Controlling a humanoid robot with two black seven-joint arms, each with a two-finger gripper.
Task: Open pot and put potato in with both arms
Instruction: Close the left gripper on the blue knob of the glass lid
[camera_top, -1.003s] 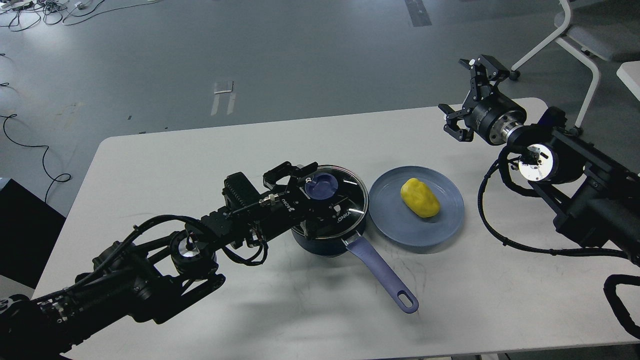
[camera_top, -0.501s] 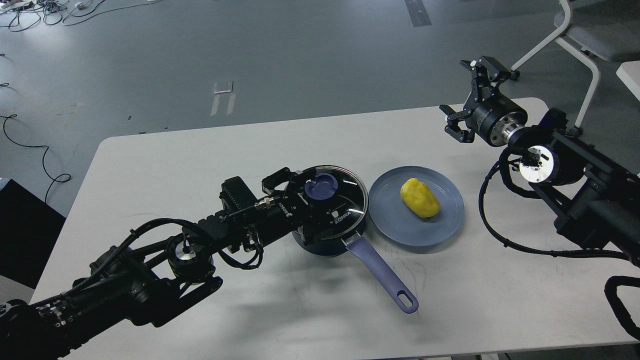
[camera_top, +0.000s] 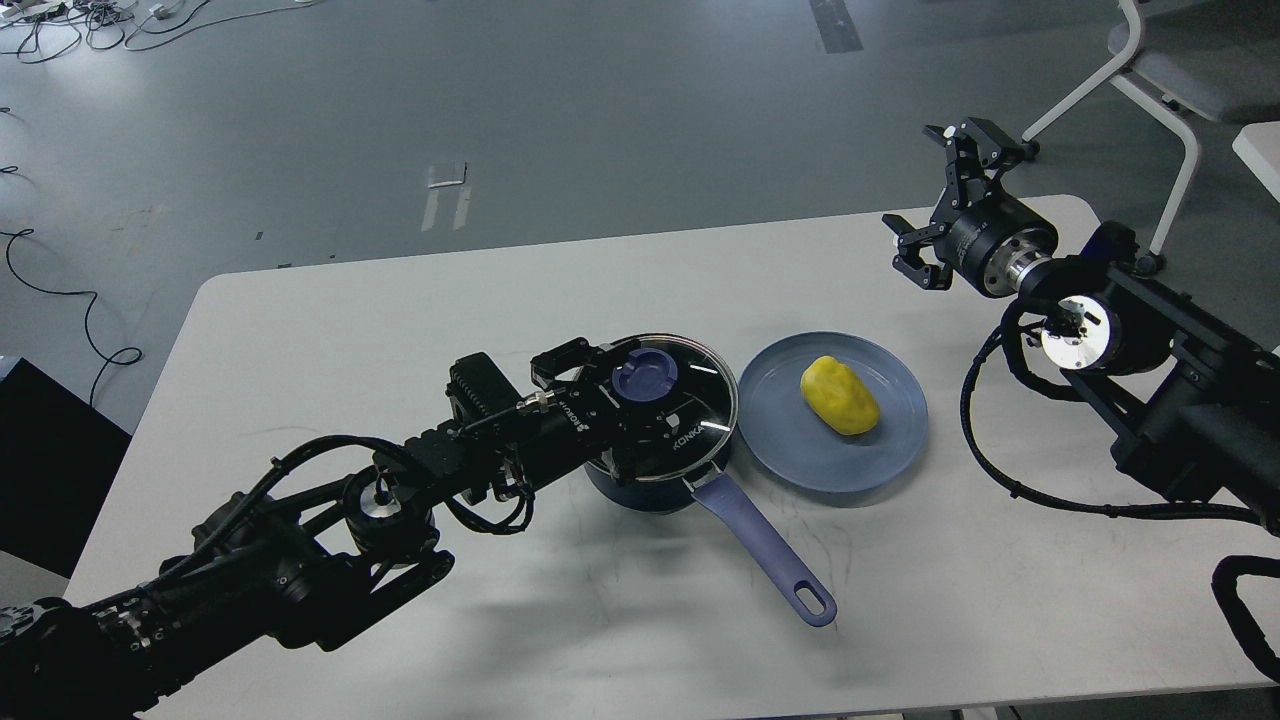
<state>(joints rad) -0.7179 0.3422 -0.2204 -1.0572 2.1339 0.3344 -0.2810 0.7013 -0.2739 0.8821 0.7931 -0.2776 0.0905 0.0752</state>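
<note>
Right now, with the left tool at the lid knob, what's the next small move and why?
Probably close the left tool on the lid knob, then lift. The glass lid sits on the pot, and the fingers appear to flank the knob, though a grip can't be confirmed. The potato lies on the plate, and the right tool hangs open, well clear.
</note>
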